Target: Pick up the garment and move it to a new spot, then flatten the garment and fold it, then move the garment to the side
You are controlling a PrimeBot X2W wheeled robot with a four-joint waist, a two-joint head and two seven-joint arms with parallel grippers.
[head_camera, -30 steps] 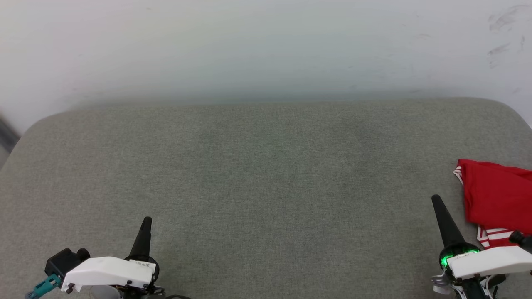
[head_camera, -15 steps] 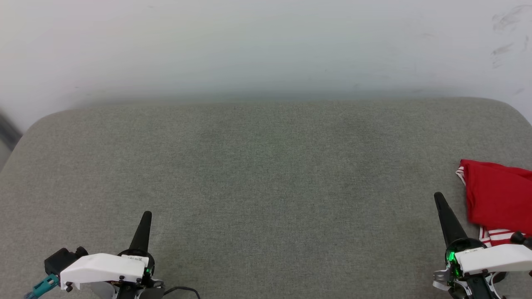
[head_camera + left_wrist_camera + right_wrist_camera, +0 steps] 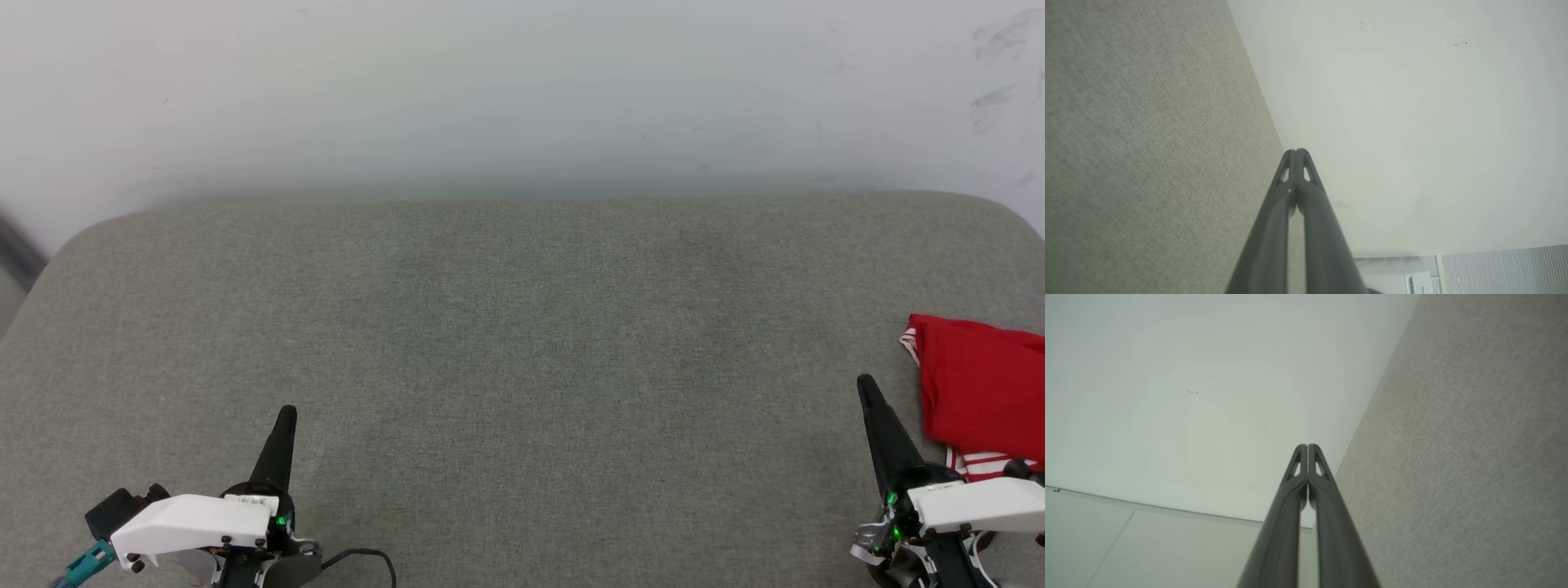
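The garment point(image 3: 980, 384) sits folded at the right edge of the grey fabric cushion point(image 3: 522, 327), partly cut off by the frame. It looks light, thin and floppy, so I'd pinch the striped trim or a corner (grab mid-cloth and you probably just drag a wad). The right gripper point(image 3: 864, 382) is just beside it with its fingers pressed together. The left gripper point(image 3: 286, 411) is well apart, fingers together too.

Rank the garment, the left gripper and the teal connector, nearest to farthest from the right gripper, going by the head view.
1. garment: just to the right of the right gripper, at the picture's right edge.
2. left gripper: far across, at the lower left.
3. teal connector: farther left again, in the bottom left corner behind the left gripper's wrist.
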